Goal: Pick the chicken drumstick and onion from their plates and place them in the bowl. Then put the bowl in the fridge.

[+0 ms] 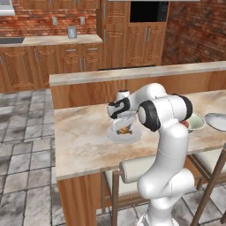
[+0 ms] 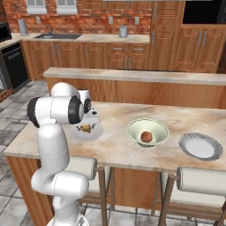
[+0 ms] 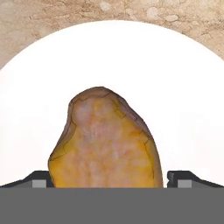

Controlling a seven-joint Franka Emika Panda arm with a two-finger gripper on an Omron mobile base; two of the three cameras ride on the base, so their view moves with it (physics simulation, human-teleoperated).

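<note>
While your pincer straddles the lumpy golden-brown chicken drumstick, its jaws stand wide open, gripping nothing.
You see the small reddish-brown onion already inside the pale greenish-cream bowl.

**White arm, dark joints**

Glossy white shell throughout, built from fat rounded segments like stacked capsules. Black bands and black round caps at the joints (largest cap on the big elbow drum, seen in both base views). Bulbous white base link at the bottom, swelling outward. Smaller white wrist links toward the hand, with a black patch on the side. Gripper with two small dark grey finger tips, squared and stepped at the ends. No cables or markings discernible.
</note>
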